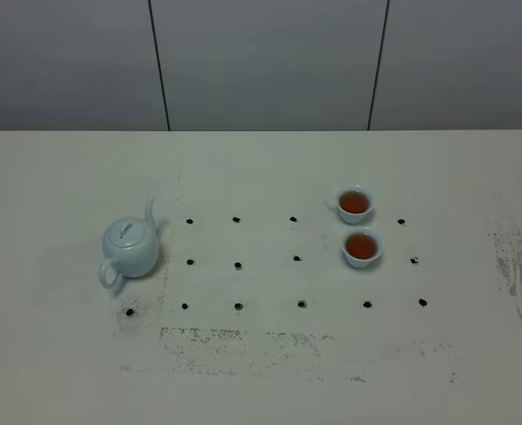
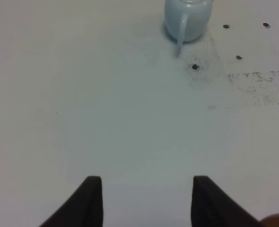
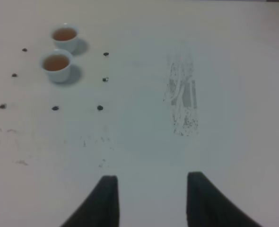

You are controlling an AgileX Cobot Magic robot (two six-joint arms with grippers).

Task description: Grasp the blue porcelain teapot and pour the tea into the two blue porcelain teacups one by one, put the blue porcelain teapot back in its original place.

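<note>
The blue porcelain teapot (image 1: 130,249) stands upright on the left of the white table, lid on, spout pointing to the back, handle toward the front left. It also shows in the left wrist view (image 2: 187,19), far ahead of my open, empty left gripper (image 2: 146,191). The two blue porcelain teacups, one further back (image 1: 355,204) and one nearer (image 1: 362,247), stand at right of centre, both holding amber tea. They show in the right wrist view, the farther (image 3: 65,36) and the closer (image 3: 56,65), far from my open, empty right gripper (image 3: 151,189). Neither gripper shows in the exterior high view.
Small black dots (image 1: 238,266) form a grid on the table between the teapot and cups. Scuffed dark marks lie along the front (image 1: 243,341) and at the right edge (image 1: 516,270). A grey panelled wall (image 1: 261,62) stands behind the table.
</note>
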